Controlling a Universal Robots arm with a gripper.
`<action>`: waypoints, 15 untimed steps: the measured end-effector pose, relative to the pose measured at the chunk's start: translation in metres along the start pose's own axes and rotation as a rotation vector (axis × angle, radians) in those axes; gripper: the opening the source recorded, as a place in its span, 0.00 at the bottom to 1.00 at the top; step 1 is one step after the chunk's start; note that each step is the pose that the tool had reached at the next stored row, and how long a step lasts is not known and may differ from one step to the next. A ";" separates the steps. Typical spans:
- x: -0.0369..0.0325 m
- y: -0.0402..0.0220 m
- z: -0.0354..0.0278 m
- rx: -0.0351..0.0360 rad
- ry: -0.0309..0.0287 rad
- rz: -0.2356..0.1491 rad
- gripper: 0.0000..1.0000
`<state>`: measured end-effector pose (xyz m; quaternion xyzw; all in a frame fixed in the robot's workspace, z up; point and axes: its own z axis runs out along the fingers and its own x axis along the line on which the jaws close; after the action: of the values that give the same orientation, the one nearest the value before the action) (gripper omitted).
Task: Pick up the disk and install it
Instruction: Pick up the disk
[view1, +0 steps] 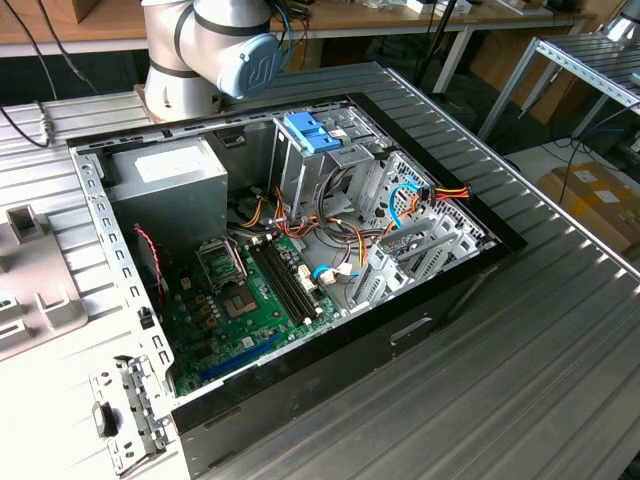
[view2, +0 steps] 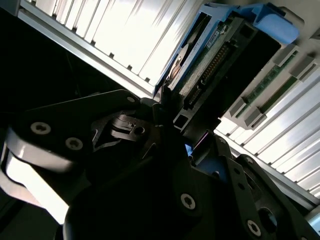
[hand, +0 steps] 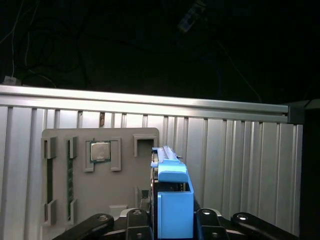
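Your black gripper clamps the grey hard disk in its light-blue plastic carrier, on edge beside the pale grey parts tray; hold it square and carry slowly

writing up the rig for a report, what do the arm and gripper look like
The arm has pale grey rounded joints and a light-blue round cap bearing a pale marking. The gripper is matt black: flat linkage bars with rounded ends, studded with silver screw heads.
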<state>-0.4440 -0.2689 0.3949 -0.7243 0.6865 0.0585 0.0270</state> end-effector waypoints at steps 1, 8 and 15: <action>-0.0001 0.0000 -0.0008 0.0000 -0.0003 0.000 0.36; -0.0008 0.0003 -0.0063 0.0001 -0.0019 0.000 0.36; -0.0018 0.0006 -0.0144 0.0002 -0.0039 0.000 0.36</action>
<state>-0.4440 -0.2689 0.4094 -0.7242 0.6864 0.0598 0.0284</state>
